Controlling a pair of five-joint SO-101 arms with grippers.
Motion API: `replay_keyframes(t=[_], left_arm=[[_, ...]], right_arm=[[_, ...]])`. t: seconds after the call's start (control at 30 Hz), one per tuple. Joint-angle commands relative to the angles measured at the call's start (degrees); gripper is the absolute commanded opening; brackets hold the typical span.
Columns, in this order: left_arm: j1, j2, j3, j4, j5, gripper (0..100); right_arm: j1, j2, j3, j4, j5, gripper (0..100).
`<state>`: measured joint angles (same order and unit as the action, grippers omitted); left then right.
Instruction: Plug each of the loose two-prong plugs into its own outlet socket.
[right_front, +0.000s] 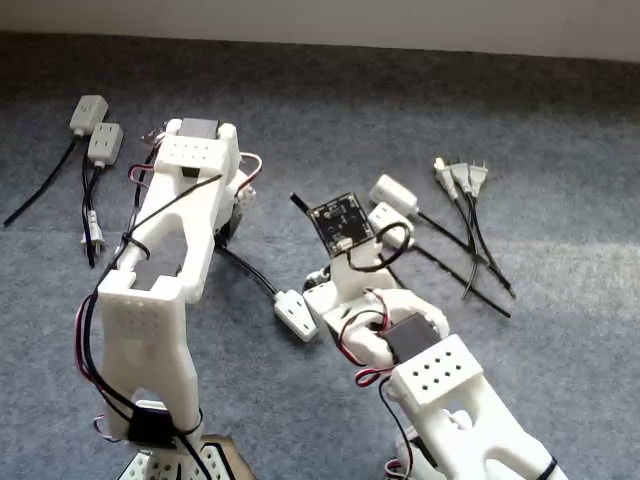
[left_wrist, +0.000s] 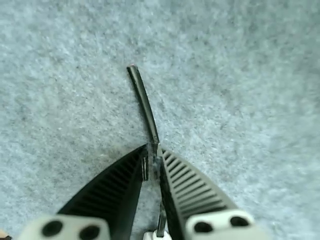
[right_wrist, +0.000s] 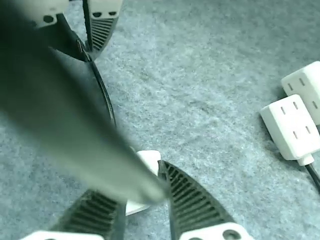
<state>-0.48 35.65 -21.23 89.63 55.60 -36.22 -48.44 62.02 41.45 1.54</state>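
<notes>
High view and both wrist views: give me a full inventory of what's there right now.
Outlet sockets: five, white; two far left, two right of centre, one in the middle.
Loose plugs: four, pale with black cords; three grouped at the right, one at the far left.
Cords: several, black; one runs from the middle socket, others from the other sockets and plugs.
Table covering: one, grey; under everything.
Arms: two, white; left and right.
Left pincer: one, black; shut on the middle socket's cord.
Right pincer: one, black; almost shut just above the middle socket.

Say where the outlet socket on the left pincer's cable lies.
High view: the outlet socket lies on the carpet near the picture's centre, at the right pincer; its cable runs to the left pincer.
</notes>
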Motion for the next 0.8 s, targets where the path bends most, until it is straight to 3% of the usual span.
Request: replay_keyframes(t=[0.0, 0.13, 0.3, 0.5, 0.77], left_arm=[[-0.48, -0.66, 1.54, -1.49, -0.44, 5], [-0.13, -0.75, 7.08, -8.62, -0.26, 5], [-0.13, -0.84, 7.43, -9.85, -0.09, 5], [0.48, -0.84, 7.34, -10.90, -0.09, 5], [0.57, -0.84, 7.34, -11.69, -0.09, 5]], right_arm=[[-0.75, -0.84, -0.48, 0.22, 0.97, 0.8], [0.40, -0.84, -0.48, 0.22, 0.62, 0.8], [1.45, -1.10, -0.40, 3.65, 0.88, 0.8], [-7.87, -1.45, -0.48, 11.91, 5.54, 0.8], [-16.84, -1.54, -0.40, 12.44, 6.15, 0.8]])
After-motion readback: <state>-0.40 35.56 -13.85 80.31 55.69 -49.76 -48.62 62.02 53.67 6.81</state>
